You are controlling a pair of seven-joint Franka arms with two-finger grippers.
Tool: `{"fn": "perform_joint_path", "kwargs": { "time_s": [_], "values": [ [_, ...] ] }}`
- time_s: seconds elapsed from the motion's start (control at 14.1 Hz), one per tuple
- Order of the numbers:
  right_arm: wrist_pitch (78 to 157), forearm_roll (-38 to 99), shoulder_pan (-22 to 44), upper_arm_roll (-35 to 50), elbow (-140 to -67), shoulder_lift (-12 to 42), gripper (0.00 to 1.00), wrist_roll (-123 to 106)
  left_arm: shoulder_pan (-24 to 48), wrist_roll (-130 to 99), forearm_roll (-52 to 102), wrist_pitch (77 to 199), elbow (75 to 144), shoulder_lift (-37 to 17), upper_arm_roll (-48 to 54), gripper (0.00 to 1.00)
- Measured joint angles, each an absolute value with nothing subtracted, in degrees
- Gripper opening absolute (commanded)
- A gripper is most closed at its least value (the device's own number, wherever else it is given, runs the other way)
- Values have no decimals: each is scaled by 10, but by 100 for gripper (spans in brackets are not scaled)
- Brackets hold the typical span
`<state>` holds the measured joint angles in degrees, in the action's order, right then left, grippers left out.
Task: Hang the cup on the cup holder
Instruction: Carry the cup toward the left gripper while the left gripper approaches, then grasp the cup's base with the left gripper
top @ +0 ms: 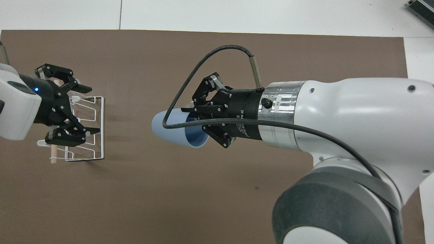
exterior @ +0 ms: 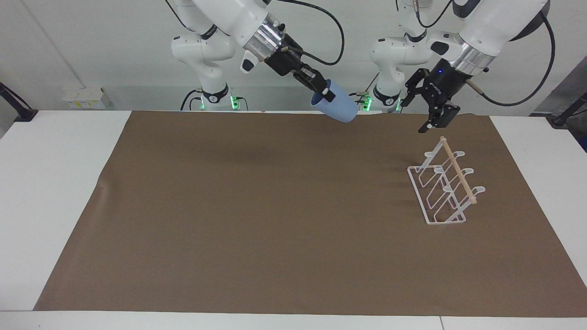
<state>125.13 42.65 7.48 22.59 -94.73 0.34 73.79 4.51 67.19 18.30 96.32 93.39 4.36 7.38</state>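
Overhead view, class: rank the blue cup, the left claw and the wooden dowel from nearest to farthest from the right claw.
1. Blue cup: pinched at its rim by the right claw, over the mat's middle.
2. Left claw: open, over the rack.
3. Wooden dowel: along the rack's top, at the left arm's end.

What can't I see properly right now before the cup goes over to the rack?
- cup: rim grip hidden by the right gripper, overhead view.
- cup holder: prongs partly covered by the open left gripper, overhead view.
- Prong tips: too small to read, facing view.
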Motion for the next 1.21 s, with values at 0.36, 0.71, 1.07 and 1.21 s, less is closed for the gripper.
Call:
{"fn": "perform_joint_path", "kwargs": {
  "time_s": [0.36, 0.71, 1.07, 1.21],
  "values": [
    [1310, 427, 113, 226, -955, 12, 0, 741, 96, 672, 187, 1004, 935, 43, 77, 100],
    [1334, 427, 130, 222, -967, 19, 0, 744, 137, 672, 187, 981, 936, 45, 77, 100],
    [1338, 427, 132, 224, -966, 19, 0, 744, 148, 684, 187, 968, 970, 58, 77, 100],
    [1338, 427, 132, 224, -966, 19, 0, 744, 148, 687, 187, 969, 979, 64, 77, 100]
  ]
}}
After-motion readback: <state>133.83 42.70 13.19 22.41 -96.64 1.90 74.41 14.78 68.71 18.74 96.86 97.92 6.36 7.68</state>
